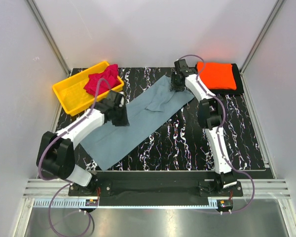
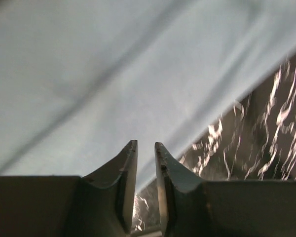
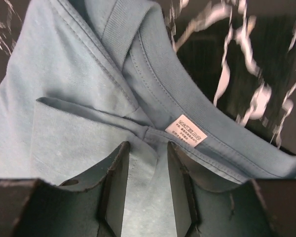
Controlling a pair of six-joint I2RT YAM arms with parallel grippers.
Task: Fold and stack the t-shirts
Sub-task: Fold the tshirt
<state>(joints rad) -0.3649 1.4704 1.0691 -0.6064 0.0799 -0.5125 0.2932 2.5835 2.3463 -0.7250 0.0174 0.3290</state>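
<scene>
At far left on the black, white-veined worktop (image 1: 187, 143): a rigid rectangular yellow bin (image 1: 69, 96). Draped over its far right rim, a crumpled crimson-magenta t-shirt (image 1: 101, 80), its lower folds hidden inside.

Next, the left claw (image 1: 120, 117), masked from above by its own wrist. In the wrist view the same claw (image 2: 145, 145) is parted by a narrow slit, with nothing between the fingers, above the cloth's edge. Much blurred there: smooth pale fabric, streaked marble.

Across the middle, the dusty grey-blue t-shirt (image 1: 138, 121), soft and matte. Spread as a long diagonal band from near left to far right, with a small raised fold near the centre, and partly covered by both arms.

At its far end, the right claw (image 1: 176, 85), hard to read from above. Up close, that claw (image 3: 147, 148) is moderately parted over a ridge of cloth below the ribbed collar and a white label (image 3: 186, 131), print too small to read. No pinch visible.

At far right, a bright orange t-shirt (image 1: 216, 75), folded into a neat rectangle on a mostly covered black layer (image 1: 239, 79).
</scene>
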